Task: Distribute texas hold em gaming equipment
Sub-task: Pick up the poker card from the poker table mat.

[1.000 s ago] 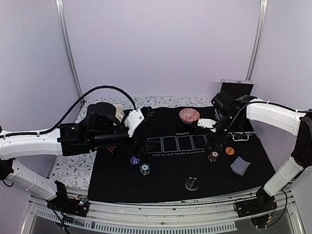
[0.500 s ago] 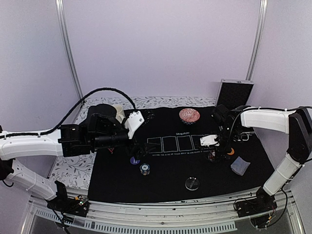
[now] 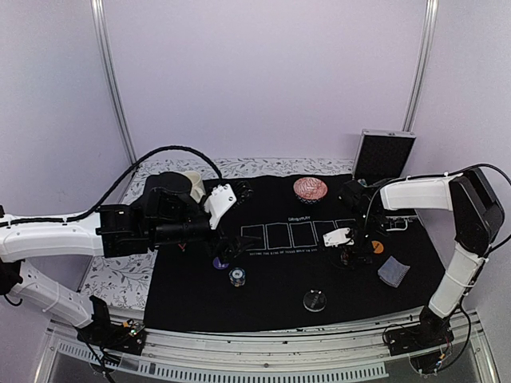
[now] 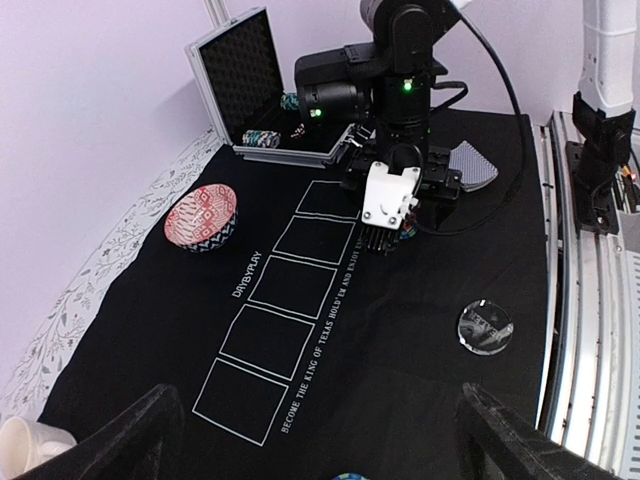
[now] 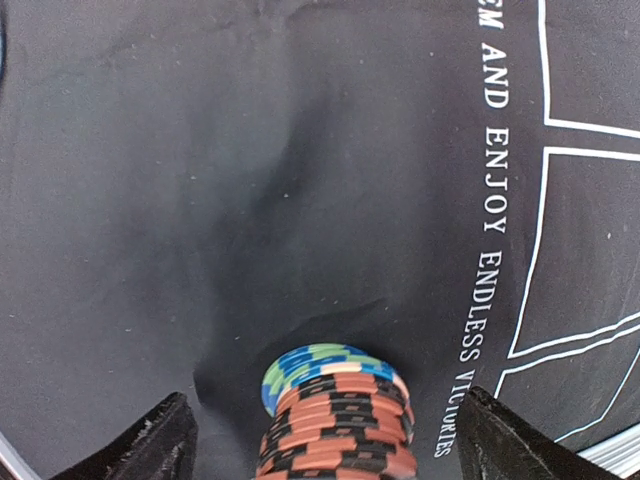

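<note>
Seemingly, 1 chip stack [image 5: 335, 415] stands upright, long axis vertical.

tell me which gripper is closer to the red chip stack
Right gripper: its fingers flank the red chip stack; left gripper hangs far off across the mat.

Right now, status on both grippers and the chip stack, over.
Right gripper open, astride the poker chip stack, not closed on it. Left gripper open, empty, above the black mat. Nothing blocking the stack.
</note>
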Controlling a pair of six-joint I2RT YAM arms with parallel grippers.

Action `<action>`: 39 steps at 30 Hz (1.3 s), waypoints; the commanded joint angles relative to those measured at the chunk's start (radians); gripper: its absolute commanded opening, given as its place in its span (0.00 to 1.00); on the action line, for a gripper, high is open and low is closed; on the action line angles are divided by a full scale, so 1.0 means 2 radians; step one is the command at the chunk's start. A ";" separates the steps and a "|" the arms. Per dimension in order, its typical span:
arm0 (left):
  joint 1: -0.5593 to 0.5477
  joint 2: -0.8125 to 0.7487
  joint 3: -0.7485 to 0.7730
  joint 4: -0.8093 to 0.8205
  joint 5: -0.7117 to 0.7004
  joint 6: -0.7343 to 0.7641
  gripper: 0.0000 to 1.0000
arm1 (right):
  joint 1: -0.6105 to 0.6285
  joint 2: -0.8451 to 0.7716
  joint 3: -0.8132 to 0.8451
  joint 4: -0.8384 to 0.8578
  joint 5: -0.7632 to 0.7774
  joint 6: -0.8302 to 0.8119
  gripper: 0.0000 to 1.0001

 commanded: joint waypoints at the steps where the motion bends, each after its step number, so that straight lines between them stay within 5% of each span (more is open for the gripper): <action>1: 0.006 -0.002 -0.007 -0.009 0.002 0.004 0.96 | -0.002 0.015 -0.006 0.020 0.011 -0.002 0.88; 9: 0.007 -0.003 -0.007 -0.011 0.003 0.006 0.96 | -0.001 0.027 -0.016 0.032 0.016 0.003 0.62; 17: 0.008 -0.003 -0.005 -0.012 0.005 0.010 0.96 | -0.001 0.023 -0.022 0.026 0.024 0.000 0.27; 23: 0.008 -0.003 -0.005 -0.013 0.005 0.010 0.96 | 0.000 0.023 -0.023 0.023 0.026 -0.003 0.20; 24: 0.009 -0.004 -0.005 -0.013 0.004 0.010 0.96 | 0.001 0.023 -0.025 0.022 0.027 -0.003 0.21; 29: 0.009 -0.007 -0.007 -0.015 0.004 0.010 0.96 | 0.006 0.019 -0.021 0.019 0.026 0.007 0.96; 39: 0.010 -0.014 -0.004 -0.017 0.007 0.007 0.96 | 0.051 -0.012 0.026 -0.003 0.008 0.018 0.99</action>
